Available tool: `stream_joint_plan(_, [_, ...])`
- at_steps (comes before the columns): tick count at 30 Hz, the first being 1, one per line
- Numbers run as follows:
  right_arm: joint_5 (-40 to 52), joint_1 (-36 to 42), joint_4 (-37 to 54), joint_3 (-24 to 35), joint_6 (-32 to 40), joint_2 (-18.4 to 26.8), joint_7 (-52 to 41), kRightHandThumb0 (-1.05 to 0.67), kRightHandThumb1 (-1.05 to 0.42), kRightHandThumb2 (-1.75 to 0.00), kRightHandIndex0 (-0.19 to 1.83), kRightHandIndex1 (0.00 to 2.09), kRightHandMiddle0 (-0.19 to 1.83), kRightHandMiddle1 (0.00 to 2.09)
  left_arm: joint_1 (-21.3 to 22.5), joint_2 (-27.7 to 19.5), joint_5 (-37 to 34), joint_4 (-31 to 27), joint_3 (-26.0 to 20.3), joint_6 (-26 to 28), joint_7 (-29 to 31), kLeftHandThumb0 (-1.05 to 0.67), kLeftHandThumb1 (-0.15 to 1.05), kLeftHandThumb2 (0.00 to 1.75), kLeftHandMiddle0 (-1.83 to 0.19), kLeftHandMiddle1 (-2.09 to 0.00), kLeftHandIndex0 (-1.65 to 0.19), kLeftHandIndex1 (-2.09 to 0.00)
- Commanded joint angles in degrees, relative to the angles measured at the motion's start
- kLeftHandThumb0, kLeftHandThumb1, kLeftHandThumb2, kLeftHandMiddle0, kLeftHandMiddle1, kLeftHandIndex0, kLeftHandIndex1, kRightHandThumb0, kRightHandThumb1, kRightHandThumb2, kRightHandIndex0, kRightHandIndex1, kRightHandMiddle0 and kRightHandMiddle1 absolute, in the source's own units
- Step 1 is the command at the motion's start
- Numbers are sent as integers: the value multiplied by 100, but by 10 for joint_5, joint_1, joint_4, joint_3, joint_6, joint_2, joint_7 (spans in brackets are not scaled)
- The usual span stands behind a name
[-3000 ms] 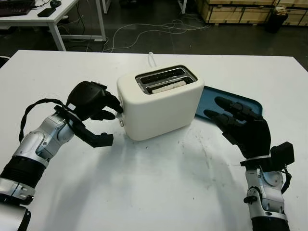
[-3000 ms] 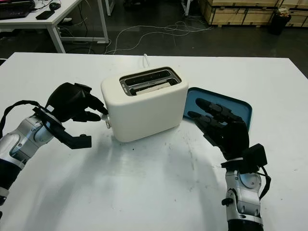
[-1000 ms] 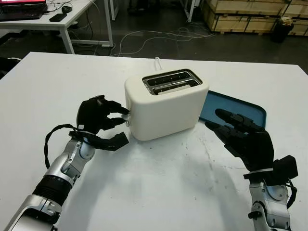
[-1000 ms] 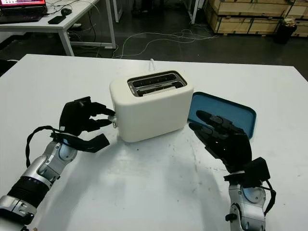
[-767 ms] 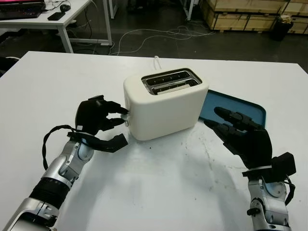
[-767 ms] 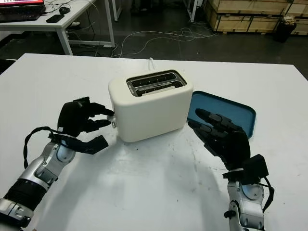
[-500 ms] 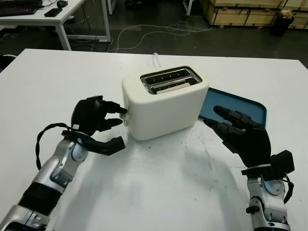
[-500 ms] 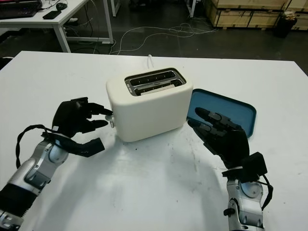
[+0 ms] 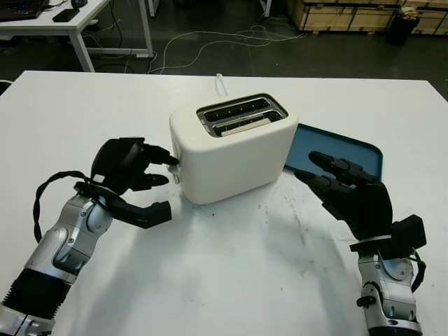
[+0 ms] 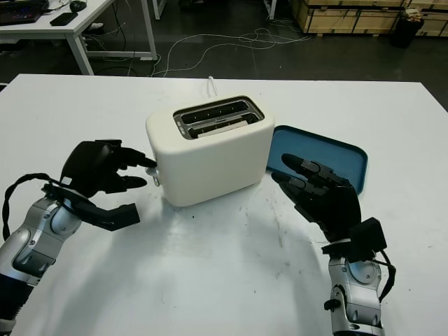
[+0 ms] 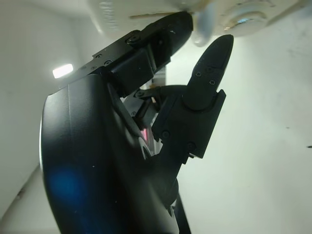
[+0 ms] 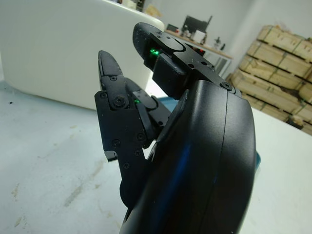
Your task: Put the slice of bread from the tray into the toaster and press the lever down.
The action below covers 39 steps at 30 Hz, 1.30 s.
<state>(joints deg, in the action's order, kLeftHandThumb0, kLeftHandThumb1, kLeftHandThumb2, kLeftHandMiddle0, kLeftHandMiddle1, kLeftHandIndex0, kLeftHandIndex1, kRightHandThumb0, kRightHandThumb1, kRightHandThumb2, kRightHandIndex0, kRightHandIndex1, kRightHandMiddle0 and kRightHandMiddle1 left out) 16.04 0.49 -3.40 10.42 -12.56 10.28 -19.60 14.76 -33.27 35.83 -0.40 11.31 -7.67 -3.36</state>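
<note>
A cream two-slot toaster (image 9: pixel 234 150) stands mid-table. The bread slice (image 9: pixel 245 124) sits low in its nearer slot. On the toaster's left end is the small white lever (image 9: pixel 175 168). My left hand (image 9: pixel 166 169) is at that end, one finger above the lever and one below, only the upper one touching it. The left wrist view shows the lever (image 11: pixel 202 27) between the fingers (image 11: pixel 163 29). A blue tray (image 9: pixel 353 150) lies bare to the right of the toaster. My right hand (image 9: pixel 325 175) hovers open over the table at the tray's near edge.
A white power cord (image 9: pixel 221 80) runs from behind the toaster over the table's far edge. Bare white tabletop (image 9: pixel 231 266) stretches between my arms. Beyond the table are a desk (image 9: pixel 63 17), floor cables and wooden crates (image 9: pixel 343 14).
My left hand stays at the lever while its forearm shifts slightly. The right hand and the toaster keep their places; the bread has sunk lower in its slot; the view itself has shifted a little.
</note>
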Motion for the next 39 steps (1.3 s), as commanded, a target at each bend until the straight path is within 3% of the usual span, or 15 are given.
stream_joint_plan(1, [-3,-7,-4,-3,6,2,0,-30,-92,-4,97,0,92,0,15,7,2,-15,-10,1,5,-41,73,1,-76,-114,-115,0])
stream_joint_plan(14, [-3,-2,-4,-8,4,1,-10,-30,-92,-4,98,0,93,0,28,13,12,-15,-56,-18,-24,-41,72,0,-87,-105,-116,-1])
stream_joint_plan(19, [-14,-10,0,-5,7,8,5,-30,-92,-3,96,0,89,0,31,14,-4,-25,-89,-15,-24,-47,73,1,-94,-80,-115,0])
stream_joint_plan(27, [-16,-93,-49,31,0,48,14,-26,-91,-1,92,0,85,0,-45,127,-109,-81,-142,9,-54,-55,81,2,-84,-69,-100,0])
stream_joint_plan(33, [-19,-160,-105,43,-1,71,12,-37,-88,0,96,1,85,0,-90,180,-94,-121,-138,30,-77,-62,89,3,-74,-64,-89,0])
stream_joint_plan(39, [-43,-194,-123,27,43,92,18,-51,-86,0,87,0,79,0,-87,201,-78,-112,-128,51,-83,-62,91,1,-70,-64,-85,0])
